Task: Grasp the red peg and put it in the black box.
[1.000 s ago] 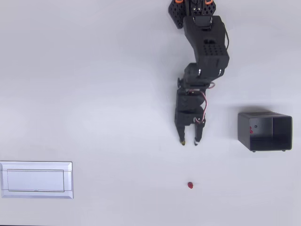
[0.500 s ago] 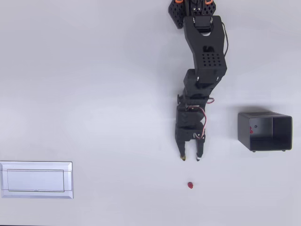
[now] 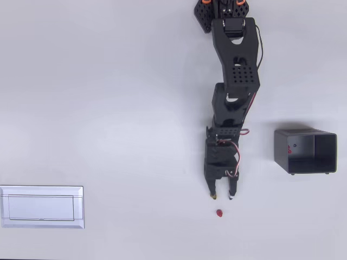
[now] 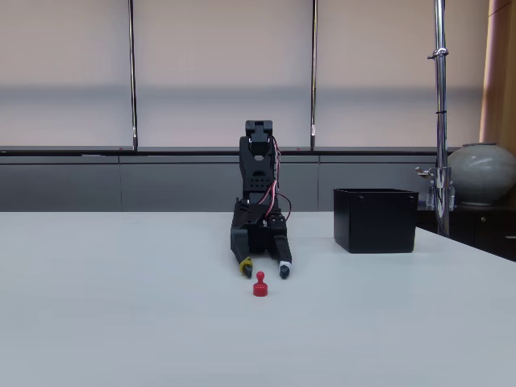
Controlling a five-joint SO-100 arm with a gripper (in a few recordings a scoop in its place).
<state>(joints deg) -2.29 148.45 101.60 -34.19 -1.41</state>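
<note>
The red peg (image 3: 219,213) is seen standing alone on the white table (image 3: 119,108) in the lower centre of the overhead view, untouched. In the fixed view the red peg (image 4: 260,284) is shown upright – a rounded knob on a wider base – slightly below the middle of the frame.

The gripper (image 3: 223,195) is found just above the peg in the overhead view, its tips pointed down the frame towards it, near but apart from it. In the fixed view the gripper (image 4: 264,268) is lowered close to the table surface directly behind the peg. Its two fingertips are parted by a gap somewhat wider than the peg, and nothing is held between them.

The black box (image 3: 305,151) is placed at the right edge of the overhead view, well apart from the peg; its open interior is visible from above. In the fixed view the black box (image 4: 375,219) sits right of centre.

A flat white plate (image 3: 42,206) with an inset panel is noted at the lower left of the overhead view – well apart from everything else.
</note>
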